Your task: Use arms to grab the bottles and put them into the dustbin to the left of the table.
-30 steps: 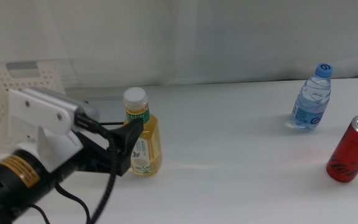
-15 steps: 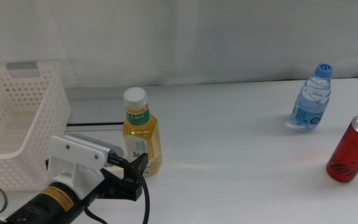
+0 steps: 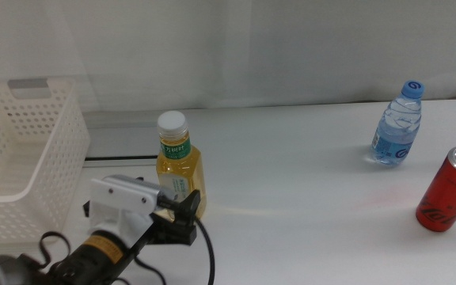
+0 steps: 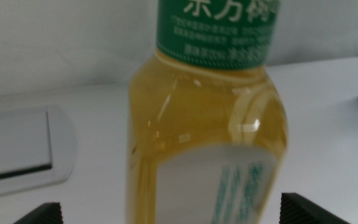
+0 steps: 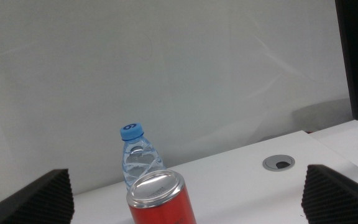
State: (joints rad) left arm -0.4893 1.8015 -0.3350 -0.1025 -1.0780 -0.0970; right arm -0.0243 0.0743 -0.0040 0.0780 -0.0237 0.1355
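Lower and closer than half a second ago, the left pincer (image 3: 182, 212) now sits low beside the tea bottle (image 3: 180, 168), its jaws spread wide either side of the bottle's base without gripping; the bottle stands upright on the white worktop (image 3: 291, 182), clear plastic filled with yellow tea, white cap, green band at the neck and a pale label lower down; the perforated white dustbin (image 3: 22, 158) stands just to its left; the water bottle (image 3: 398, 124), blue cap and label, stands well apart beside a red can (image 3: 450, 190); the right pincer (image 5: 185, 211) waits with jaws apart, facing both.
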